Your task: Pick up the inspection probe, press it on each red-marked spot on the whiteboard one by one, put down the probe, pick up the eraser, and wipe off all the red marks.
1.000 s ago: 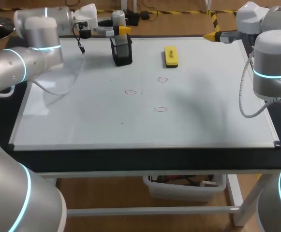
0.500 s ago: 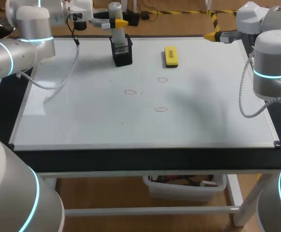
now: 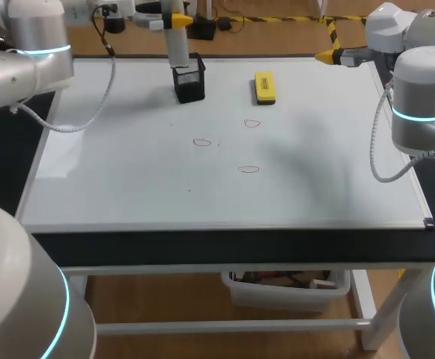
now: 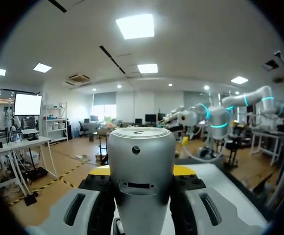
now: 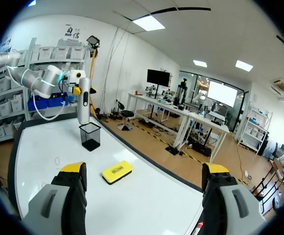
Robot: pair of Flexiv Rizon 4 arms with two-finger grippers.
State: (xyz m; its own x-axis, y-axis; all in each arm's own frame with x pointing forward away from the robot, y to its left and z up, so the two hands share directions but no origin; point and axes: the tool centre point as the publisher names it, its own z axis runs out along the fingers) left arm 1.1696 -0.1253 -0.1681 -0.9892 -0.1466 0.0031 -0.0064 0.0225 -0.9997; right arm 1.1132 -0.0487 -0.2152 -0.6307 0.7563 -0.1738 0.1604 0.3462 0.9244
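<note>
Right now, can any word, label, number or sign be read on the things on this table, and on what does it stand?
Nothing can be read as text.
Eraser: a small dark print on its top face, too blurred to read.
Probe: no lettering shows, only a small hole and a slot.
Whiteboard: three red marks, which are drawn loops, not letters or numbers.

The left gripper [image 3: 174,20], clamped on the probe [image 3: 177,46], has risen in two steps and drawn the probe up out of the holder [image 3: 190,82]. A second ago the probe sat deep inside; now its lower end hangs at about the holder's rim, seen in the head view. The left arm [image 3: 30,37] has swung back toward the table's far left corner.
</note>
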